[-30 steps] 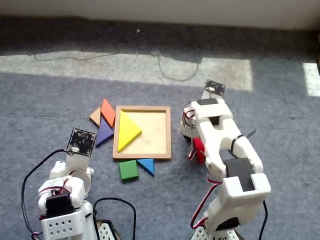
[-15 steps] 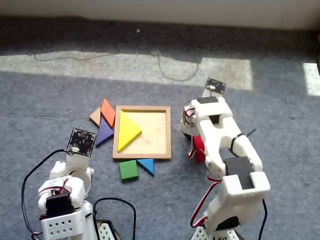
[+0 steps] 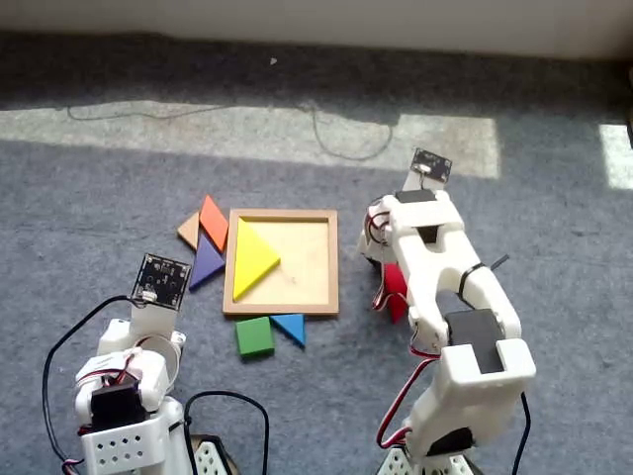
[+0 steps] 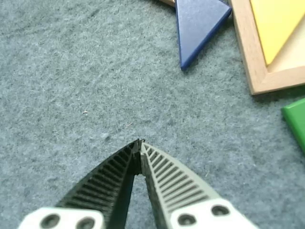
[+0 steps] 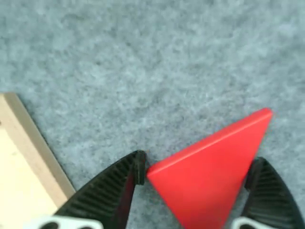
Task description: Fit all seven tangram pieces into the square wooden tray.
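Beside the square wooden tray (image 3: 281,311), on its outer side and just off the rim nearest the right arm, lay the red triangle (image 5: 209,176). The right gripper (image 5: 198,167) stood astride it, jaws spread wide with a tip at either end of the piece; I judged it not yet clamped. One long straight edge ran across from jaw to jaw and faced away from the wrist. The tray's rim lay close on one side of that gripper, so the coming move looked like a short sideways carry over the rim, and the right arm was plainly the nearer one for it. Inside the tray only the yellow triangle (image 3: 252,259) sat, against the far side from the red one, leaving bare wood between. The left gripper (image 4: 140,143) hung pinched closed and empty over grey carpet (image 3: 119,198), near the dark blue triangle (image 4: 198,26). Outside the tray lay also the green square (image 3: 254,336), a small blue triangle (image 3: 290,327), an orange piece (image 3: 214,223) and a tan one (image 3: 188,231). Sunlight banded the carpet beyond, where a thin cable (image 3: 336,139) trailed.
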Controlling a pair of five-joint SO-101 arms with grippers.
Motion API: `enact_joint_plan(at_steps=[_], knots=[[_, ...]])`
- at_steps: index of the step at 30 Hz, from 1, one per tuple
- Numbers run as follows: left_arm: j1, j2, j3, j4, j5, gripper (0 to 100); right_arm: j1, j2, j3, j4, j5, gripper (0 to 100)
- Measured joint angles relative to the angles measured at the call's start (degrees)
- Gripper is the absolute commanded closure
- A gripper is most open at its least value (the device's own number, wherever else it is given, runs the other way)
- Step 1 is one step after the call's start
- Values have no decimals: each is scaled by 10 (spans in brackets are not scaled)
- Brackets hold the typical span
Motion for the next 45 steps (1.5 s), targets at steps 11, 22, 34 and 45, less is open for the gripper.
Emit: enact_joint_plan(at_steps=[11,22,34,45], knots=[[0,0,0,0,0,989,2,0,0,2,0,674],[0,0,0,0,0,989,3,0,-1,28,0,786],[0,0,0,0,0,989,9,-15,-2,42,59,854],[0,0,0,0,0,989,-27,-66,-2,105,98,671]])
